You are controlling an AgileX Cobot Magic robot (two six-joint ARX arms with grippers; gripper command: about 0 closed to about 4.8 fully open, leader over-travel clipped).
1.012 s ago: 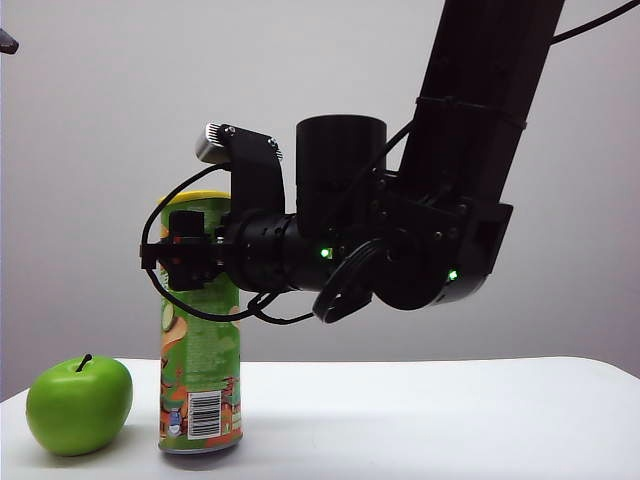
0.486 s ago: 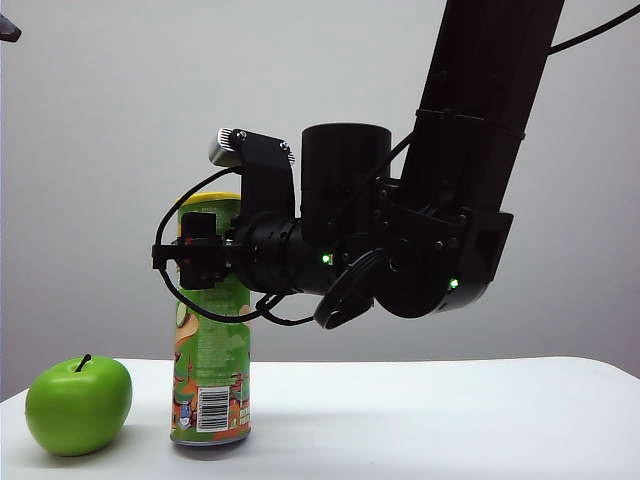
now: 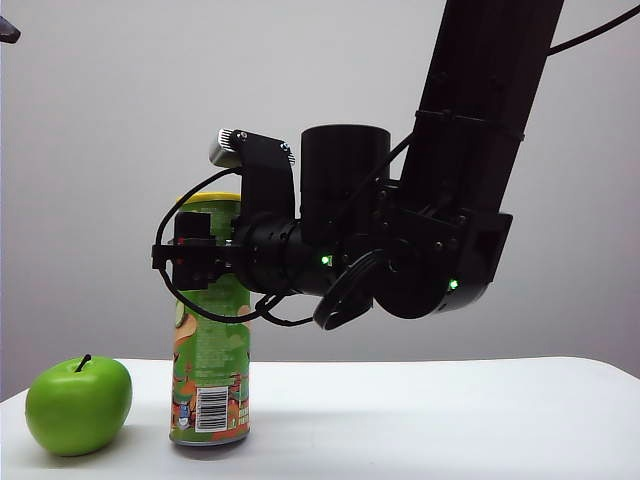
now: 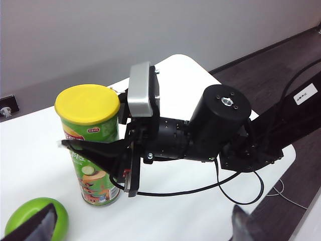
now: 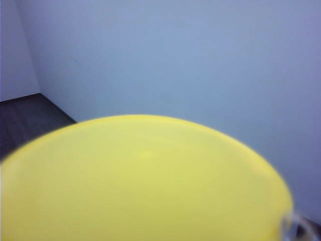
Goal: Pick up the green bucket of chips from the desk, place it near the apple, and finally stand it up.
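We see the chip can (image 3: 211,365) standing upright on the white desk (image 3: 420,420), just right of the green apple (image 3: 78,405) and not touching it, near the desk's left end. Its yellow lid (image 4: 87,104) is on top. The right gripper (image 3: 196,256) reaches in level from the right, its fingers (image 4: 95,153) on either side of the can's upper part, below the lid. We cannot tell whether the fingers press the can or stand just clear of it. The lower half of the right wrist view is mostly filled by the blurred yellow lid. The left gripper (image 4: 145,228) hangs high above the desk's near left part, fingers spread wide and holding nothing.
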